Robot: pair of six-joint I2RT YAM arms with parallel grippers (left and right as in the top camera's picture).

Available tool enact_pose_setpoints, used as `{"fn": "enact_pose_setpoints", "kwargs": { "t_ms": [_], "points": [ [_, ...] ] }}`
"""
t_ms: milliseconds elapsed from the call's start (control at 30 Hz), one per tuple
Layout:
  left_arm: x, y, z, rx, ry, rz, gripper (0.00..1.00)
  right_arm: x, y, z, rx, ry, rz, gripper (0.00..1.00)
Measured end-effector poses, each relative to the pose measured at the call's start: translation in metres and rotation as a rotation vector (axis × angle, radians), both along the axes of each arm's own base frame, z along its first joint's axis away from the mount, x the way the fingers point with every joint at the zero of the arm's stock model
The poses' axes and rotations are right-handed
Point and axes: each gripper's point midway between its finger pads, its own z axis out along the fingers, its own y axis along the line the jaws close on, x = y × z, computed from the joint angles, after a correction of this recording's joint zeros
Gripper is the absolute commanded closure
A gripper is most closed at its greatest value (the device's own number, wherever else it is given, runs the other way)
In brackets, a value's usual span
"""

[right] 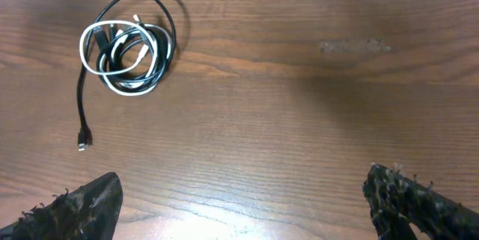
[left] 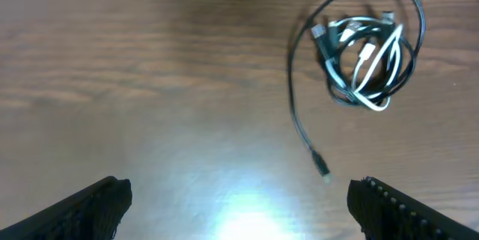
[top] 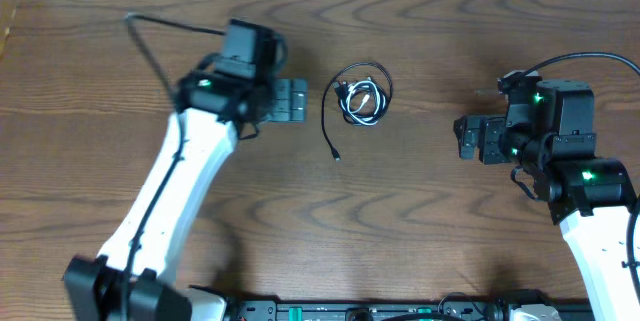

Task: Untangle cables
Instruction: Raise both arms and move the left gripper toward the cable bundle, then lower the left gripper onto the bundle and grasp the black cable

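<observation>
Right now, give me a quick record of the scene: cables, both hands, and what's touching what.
Cables: black cable and white cable, coiled into one tangle between the arms
Loose end: black cable's plug trails free on the wooden table
Left hand: open, empty, beside the tangle, not touching
Right hand: open, empty, farther off

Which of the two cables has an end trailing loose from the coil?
The black cable: its tail runs out to a plug; the white cable is all coiled.

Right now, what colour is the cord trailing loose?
Black; the black cord shows best in left wrist view.
</observation>
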Motion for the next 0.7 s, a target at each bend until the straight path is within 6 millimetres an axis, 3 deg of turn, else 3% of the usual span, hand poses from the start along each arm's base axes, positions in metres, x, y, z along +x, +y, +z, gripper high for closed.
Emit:
{"fn": "enact_pose_setpoints", "kwargs": {
  "t_ms": [367, 567, 700],
  "points": [
    [0.056, -0.056, -0.007, -0.133, -0.129, -0.096, 0.02, 0.0, 0.0, -0.001, -0.002, 0.003, -0.002, 0.01],
    [0.071, -0.094, -0.017, -0.164, -0.185, -0.163, 0.02, 0.0, -0.001, -0.001, -0.003, 0.004, -0.003, 0.01],
    [0.069, -0.113, -0.037, -0.159, -0.159, -0.198, 0.02, 0.0, -0.001, -0.001, -0.003, 0.003, -0.003, 0.01]
  ]
}}
